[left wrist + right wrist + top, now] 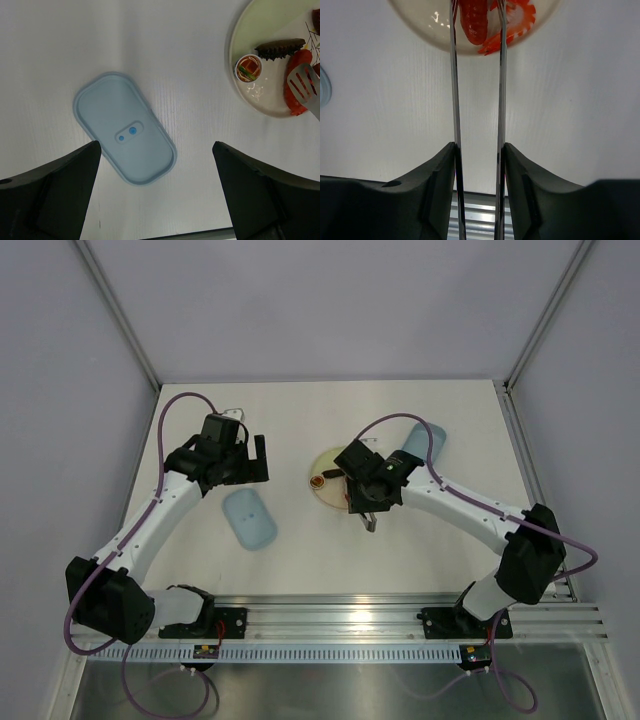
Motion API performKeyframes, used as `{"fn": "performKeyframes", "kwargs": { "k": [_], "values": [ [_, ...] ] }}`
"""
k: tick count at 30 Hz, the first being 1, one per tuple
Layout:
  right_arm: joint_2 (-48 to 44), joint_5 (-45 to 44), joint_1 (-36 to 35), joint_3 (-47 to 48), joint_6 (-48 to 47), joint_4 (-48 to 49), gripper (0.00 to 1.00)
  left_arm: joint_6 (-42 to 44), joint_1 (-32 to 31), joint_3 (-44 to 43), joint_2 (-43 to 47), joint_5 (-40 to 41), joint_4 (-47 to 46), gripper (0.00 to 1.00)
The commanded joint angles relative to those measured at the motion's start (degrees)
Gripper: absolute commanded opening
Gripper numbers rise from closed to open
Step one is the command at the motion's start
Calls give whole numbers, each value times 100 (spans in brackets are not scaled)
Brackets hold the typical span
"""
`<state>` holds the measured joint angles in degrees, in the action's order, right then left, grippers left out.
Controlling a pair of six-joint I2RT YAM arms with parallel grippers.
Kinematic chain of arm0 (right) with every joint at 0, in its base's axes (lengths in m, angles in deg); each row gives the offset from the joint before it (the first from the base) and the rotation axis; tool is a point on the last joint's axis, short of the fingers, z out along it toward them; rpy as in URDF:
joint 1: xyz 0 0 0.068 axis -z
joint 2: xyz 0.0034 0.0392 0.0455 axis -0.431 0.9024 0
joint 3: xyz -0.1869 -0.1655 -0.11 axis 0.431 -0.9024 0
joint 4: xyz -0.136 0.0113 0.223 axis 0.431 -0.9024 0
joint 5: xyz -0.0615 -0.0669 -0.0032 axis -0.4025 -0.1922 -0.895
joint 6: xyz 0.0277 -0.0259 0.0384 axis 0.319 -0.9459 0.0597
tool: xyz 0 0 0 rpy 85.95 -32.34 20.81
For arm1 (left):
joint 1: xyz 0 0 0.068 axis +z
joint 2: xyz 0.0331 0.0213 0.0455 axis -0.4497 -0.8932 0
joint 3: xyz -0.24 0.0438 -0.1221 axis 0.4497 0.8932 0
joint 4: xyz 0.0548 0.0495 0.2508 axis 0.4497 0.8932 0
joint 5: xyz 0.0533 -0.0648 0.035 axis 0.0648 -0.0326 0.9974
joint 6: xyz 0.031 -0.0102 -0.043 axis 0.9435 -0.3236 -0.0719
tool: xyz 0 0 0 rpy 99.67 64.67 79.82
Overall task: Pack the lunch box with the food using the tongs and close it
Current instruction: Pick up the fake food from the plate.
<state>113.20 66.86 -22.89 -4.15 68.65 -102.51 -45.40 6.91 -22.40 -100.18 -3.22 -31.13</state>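
Tongs (455,100) sit in right claw (479,150), tips straddling red sausage (474,25).

Plate (322,458): pale yellow, round, near the worktop's middle, slightly toward the far edge.
Worktop (330,560): white, faintly grained.
Walls (330,300): plain grey panels at the far, left and right edges.
Rail (400,615): ribbed metal, along the near edge.

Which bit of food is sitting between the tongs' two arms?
The red sausage: it lies between the tongs' arms. The striped shrimp sits mostly outside one arm; the dark brown piece and the small round one lie clear of them.
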Motion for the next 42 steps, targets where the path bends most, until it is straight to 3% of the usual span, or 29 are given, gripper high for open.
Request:
{"fn": "performKeyframes", "kwargs": {
  "k": [1, 27, 31, 36, 42],
  "values": [
    [151, -12, -27, 204, -43, 166, 49, 38, -23, 24, 29, 72, -163, 99],
    [459, 331, -35, 326, -219, 246, 48, 38, -31, 77, 11, 89, -180, 99],
    [398, 314, -62, 379, -219, 175, 41, 38, -31, 85, 11, 81, -189, 99],
    [240, 156, -88, 458, -157, 61, 21, 38, -23, 85, 2, 89, -189, 99],
    [-103, 6, -88, 511, -87, 105, 11, 30, -23, 77, 2, 89, -180, 99]
  ]
}}
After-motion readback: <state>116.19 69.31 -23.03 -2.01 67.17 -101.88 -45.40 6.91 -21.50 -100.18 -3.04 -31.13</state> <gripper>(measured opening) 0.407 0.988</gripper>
